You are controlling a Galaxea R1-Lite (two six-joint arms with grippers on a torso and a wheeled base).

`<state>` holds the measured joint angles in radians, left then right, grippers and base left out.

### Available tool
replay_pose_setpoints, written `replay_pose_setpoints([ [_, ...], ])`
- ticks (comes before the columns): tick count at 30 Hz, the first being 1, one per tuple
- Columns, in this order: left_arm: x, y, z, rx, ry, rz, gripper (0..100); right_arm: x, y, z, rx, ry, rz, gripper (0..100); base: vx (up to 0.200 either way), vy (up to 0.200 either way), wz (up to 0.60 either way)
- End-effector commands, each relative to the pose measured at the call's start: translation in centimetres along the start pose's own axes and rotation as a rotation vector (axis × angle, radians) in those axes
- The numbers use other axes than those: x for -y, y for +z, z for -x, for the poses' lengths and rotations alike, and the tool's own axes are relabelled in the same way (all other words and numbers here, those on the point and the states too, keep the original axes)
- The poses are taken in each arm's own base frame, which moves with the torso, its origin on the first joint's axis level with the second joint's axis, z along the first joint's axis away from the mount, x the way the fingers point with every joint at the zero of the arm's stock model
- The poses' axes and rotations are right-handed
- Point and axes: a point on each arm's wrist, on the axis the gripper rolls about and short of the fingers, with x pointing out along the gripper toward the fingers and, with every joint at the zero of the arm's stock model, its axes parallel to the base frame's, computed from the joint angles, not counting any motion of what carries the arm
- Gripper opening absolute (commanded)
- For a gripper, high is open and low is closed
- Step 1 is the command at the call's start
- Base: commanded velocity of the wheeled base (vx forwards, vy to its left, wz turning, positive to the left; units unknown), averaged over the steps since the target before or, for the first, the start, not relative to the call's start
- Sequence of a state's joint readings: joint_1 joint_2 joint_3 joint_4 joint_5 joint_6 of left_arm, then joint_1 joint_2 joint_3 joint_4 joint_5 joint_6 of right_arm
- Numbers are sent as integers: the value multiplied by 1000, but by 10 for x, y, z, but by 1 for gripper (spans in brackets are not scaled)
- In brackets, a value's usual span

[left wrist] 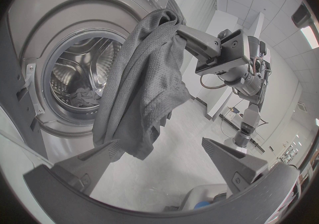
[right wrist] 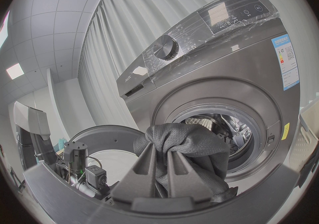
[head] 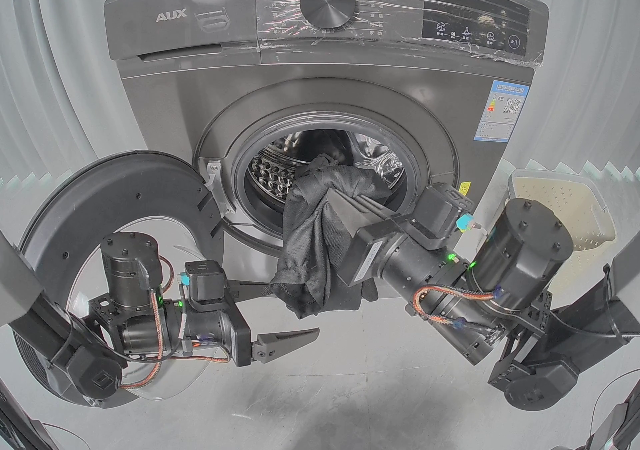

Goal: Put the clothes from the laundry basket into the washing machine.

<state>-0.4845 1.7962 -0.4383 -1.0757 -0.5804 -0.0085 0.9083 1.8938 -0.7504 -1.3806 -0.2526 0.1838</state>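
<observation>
Left wrist view: crumpled cloth [left wrist: 84, 97] lies in washing machine drum [left wrist: 66, 72]. My right hand [right wrist: 161, 150] pinches black garment [left wrist: 143, 78] before opening; left hand [left wrist: 159, 141] wide open, empty.

A dark grey mesh garment [head: 310, 238] hangs before the round drum opening [head: 270, 171] of the grey front-loading washing machine [head: 173, 91], hiding the opening's lower rim and the drum behind it. The garment's folds cover the fingertips of the right gripper [right wrist: 161, 153]. A crumpled dark item [left wrist: 81, 97] lies inside the drum, too dim to identify. The white perforated plastic laundry basket [head: 573, 205] stands half behind the right arm, so its floor and contents cannot be seen.
</observation>
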Motion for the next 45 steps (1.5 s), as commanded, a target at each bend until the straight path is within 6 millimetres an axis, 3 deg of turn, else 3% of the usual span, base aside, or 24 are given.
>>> replay_pose_setpoints([
  [1, -8, -10, -14, -14, -2, 14, 100, 0, 1, 0, 2, 0, -1, 0, 0, 0, 0],
  [11, -15, -15, -40, 78, 63, -31, 100, -1, 0, 1, 13, 3, -1, 0, 0, 0, 0],
  [20, -19, -7, -46, 157, 99, -36, 100, -1, 1, 1, 19, 6, 0, 0, 0, 0, 0],
  [21, -19, -7, -46, 157, 99, -37, 0, -1, 1, 2, 17, 5, 0, 0, 0, 0, 0],
  [40, 1, -3, -30, 215, 87, -70, 0, 7, 2, 0, 25, -17, 6, 0, 0, 0, 0],
  [45, 9, 2, -20, 229, 81, -80, 0, 11, -8, 3, -16, -19, 15, 0, 0, 0, 0],
])
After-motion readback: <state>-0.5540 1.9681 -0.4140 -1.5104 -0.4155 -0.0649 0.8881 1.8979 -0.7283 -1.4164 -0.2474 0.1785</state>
